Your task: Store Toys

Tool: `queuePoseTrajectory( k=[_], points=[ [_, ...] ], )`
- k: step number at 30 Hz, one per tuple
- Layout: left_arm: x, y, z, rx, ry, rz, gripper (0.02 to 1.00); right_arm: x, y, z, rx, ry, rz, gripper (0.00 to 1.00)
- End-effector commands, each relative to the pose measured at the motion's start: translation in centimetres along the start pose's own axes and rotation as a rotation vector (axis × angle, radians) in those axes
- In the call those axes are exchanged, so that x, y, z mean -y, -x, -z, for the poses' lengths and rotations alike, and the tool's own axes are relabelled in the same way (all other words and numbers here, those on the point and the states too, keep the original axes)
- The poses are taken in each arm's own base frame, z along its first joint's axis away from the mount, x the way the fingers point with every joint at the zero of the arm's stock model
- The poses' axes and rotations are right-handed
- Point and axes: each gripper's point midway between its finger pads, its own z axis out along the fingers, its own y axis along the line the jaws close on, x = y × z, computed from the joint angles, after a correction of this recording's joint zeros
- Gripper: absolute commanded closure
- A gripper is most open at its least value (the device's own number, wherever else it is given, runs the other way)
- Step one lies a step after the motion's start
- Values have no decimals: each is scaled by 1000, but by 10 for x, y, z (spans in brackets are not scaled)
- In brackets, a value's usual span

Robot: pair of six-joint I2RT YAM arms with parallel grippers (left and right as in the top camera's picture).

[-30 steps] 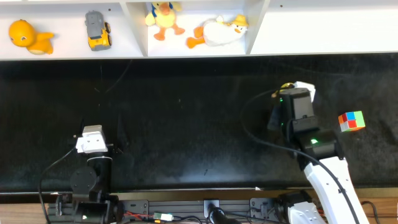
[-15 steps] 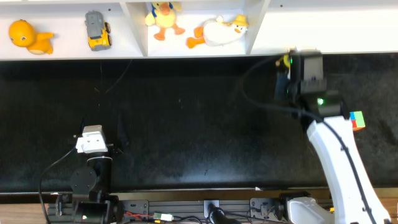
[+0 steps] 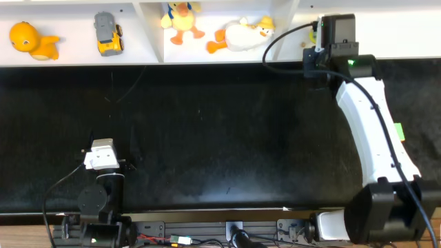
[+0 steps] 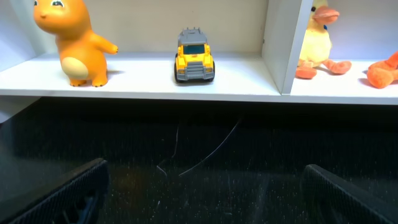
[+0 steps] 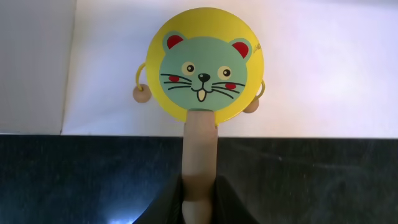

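While the right end effector (image 5: 199,200) clamps the bare wooden handle (image 5: 199,155) of a rattle drum (image 5: 205,62), the toy's round head lies over the white floor of the shelf (image 5: 323,93), in the right-hand compartment. The handle crosses the shelf's front edge above the black desk (image 3: 207,138). Whether the head rests on the shelf or hangs just above it is hard to tell from this angle.

The drum is a flat disc with a yellow rim. Its teal face is painted with whiskers, red cheeks and red-lined ears, and a small wooden bead (image 5: 140,94) hangs on a cord at each side. It looks light and rigid, with smooth painted wood that could slip in a loose grip. The plain stick is the natural place to hold it, and the fingers are closed on its lower end. The dangling beads may swing and knock if the toy is jolted.

The left end effector (image 4: 205,199) sits well above the desk, its fingers spread wide and holding nothing. It faces the shelf, where a glossy orange figure (image 4: 71,37), a yellow-and-grey truck (image 4: 194,56) and a soft plush duck (image 4: 317,37) stand stored.
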Motion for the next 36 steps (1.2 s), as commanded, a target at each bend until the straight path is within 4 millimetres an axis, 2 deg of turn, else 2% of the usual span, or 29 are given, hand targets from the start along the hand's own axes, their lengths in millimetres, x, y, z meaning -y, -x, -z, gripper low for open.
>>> queuePoseTrajectory(
  k=[1, 14, 25, 36],
  points=[
    [-2, 0, 0, 5, 11, -11, 20, -2, 14, -5, 24, 27, 55, 851],
    [-2, 0, 0, 5, 11, -11, 20, -2, 28, -39, 69, 65, 40, 822],
    [-2, 0, 0, 5, 12, -11, 20, -16, 33, -69, 85, 135, 36, 816],
    [-2, 0, 0, 5, 11, -11, 20, -30, 42, -87, 132, 201, 38, 792]
  ],
)
